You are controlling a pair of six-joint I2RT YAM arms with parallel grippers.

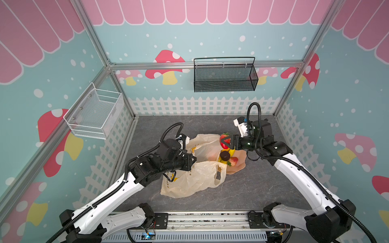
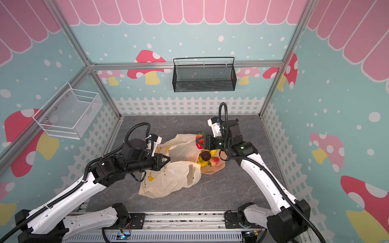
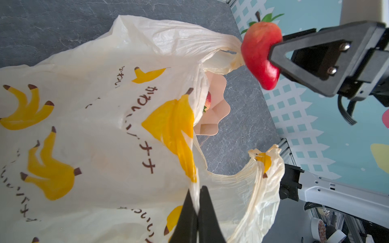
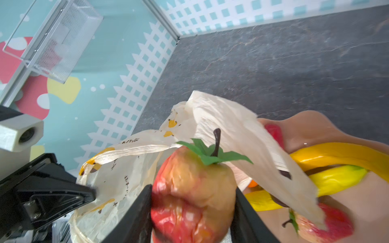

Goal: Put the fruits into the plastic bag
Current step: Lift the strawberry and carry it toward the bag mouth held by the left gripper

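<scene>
Plastic bag pinched by left fingers: all four views.

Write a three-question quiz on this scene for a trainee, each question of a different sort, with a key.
1. True or false: the left tool is pinching the film of the thin cream-yellow plastic bag printed with bananas.
2. Choose one: the right tool grips A, a yellow toy banana; B, a red toy strawberry with a green top; C, a dark round piece.
3. Fill in: the other toy fruits lie on a glossy pink wavy-edged ____.

Key: 1 true. 2 B. 3 plate.
</scene>
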